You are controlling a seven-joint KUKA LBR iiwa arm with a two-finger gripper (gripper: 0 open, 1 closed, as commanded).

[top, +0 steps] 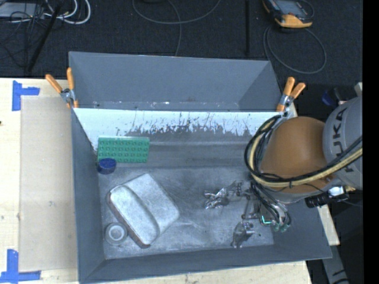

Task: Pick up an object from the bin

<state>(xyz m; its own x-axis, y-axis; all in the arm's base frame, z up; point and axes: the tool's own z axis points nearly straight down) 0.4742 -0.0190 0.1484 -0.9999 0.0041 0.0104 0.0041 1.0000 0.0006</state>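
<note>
Pincer (232, 216): mine, spread wide, holding nothing
Spot: right floor of bin (177, 87)
Nearest: grey pad (144, 209), well apart

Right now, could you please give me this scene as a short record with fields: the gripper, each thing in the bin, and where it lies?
bin: grey metal, a few loose things, all in its left half
gripper: right half, low over bare floor, fingers spread, nothing between them
green studded plate: back left, at the foot of the wall
blue cap: by the plate's lower left corner
grey oblong block: left floor, lying diagonally
clear ring: front left, beside the block
nearest to gripper: grey oblong block, apart from it
</note>
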